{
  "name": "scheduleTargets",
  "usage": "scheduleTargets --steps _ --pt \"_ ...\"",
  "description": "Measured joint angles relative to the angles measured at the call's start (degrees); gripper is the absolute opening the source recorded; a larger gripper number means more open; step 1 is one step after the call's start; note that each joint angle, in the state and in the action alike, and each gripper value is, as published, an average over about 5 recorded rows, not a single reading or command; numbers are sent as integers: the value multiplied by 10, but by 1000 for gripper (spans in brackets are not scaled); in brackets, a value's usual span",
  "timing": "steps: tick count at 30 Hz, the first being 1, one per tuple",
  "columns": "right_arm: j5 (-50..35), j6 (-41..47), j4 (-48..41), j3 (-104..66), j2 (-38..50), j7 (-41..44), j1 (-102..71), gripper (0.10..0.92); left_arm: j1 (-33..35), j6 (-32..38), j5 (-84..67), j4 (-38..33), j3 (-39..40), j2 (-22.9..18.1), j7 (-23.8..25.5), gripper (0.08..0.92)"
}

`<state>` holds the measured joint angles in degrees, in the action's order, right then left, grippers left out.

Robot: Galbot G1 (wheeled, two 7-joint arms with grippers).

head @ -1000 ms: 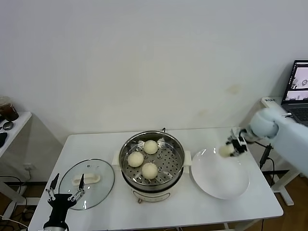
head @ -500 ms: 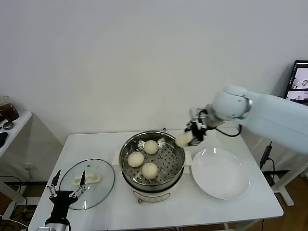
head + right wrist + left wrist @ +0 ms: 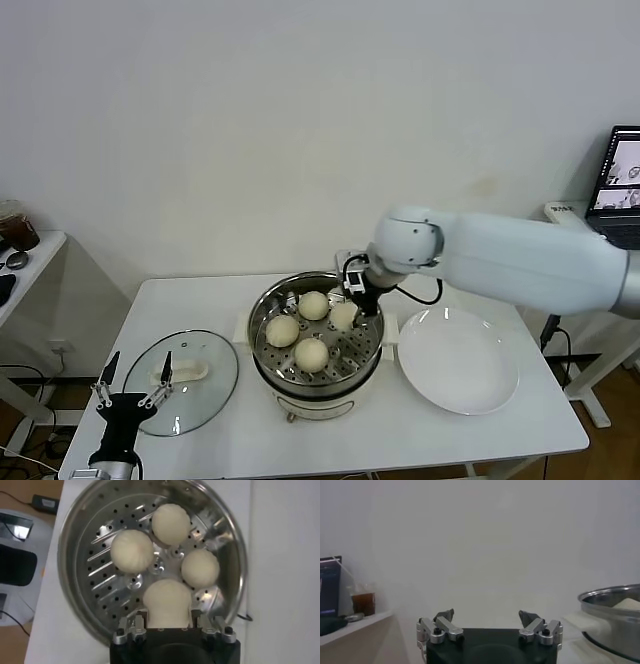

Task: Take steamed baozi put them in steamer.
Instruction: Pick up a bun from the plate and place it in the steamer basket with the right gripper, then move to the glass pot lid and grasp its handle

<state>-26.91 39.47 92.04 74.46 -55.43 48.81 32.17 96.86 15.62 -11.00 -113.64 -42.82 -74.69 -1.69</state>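
The steel steamer [image 3: 262,346] stands mid-table on its cream base. Three cream-white baozi lie on its perforated tray [image 3: 102,575]: one at the back [image 3: 313,305], one at the left [image 3: 282,330], one at the front [image 3: 311,353]. My right gripper [image 3: 346,312] hangs over the tray's right side, shut on a fourth baozi [image 3: 167,601], squeezed between its fingers just above the tray. The other three also show in the right wrist view [image 3: 132,550], [image 3: 171,524], [image 3: 200,568]. My left gripper [image 3: 134,388] is open and empty, low at the table's front left.
The round glass lid [image 3: 200,395] with a cream handle lies left of the steamer. A flat white plate [image 3: 458,360] lies empty to the steamer's right. A side table [image 3: 30,262] with a cup stands far left. A laptop [image 3: 620,175] sits at the far right.
My right gripper has carried the baozi left from above the plate, past the steamer's right rim, and down over the tray. The left arm has stayed in place.
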Motion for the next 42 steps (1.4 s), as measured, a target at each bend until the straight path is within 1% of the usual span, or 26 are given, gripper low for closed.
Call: scheduleTargets --steps 9,11,14,20,23,30,34,38,42 --pt "24 11 -37 -4 -33 -11 -39 518 -2 -1 0 1 0 -1 0 823" --pt "29 13 -43 -6 -37 -14 -46 529 -3 -1 0 0 1 -1 0 823" --pt "33 15 -49 -9 -41 -17 -55 590 -2 -1 -1 0 1 -1 0 823" --pt "32 18 -50 -17 -40 -20 -59 761 -2 0 -1 0 0 -1 0 823" --pt "28 19 -45 -22 -37 -18 -56 811 -1 0 -1 -1 0 -2 0 823" --pt "17 20 -10 -40 -10 -15 -35 823 -1 -1 -1 -2 0 -2 0 823" --pt "9 17 19 -64 19 -32 -35 823 -1 -1 -2 -4 1 -3 -1 823" --pt "-13 4 51 -105 58 -84 -59 823 1 -1 -4 -5 -1 -3 -2 823" --pt "-30 -27 87 -174 107 -162 -123 823 3 0 -5 -5 -4 -3 -3 823"
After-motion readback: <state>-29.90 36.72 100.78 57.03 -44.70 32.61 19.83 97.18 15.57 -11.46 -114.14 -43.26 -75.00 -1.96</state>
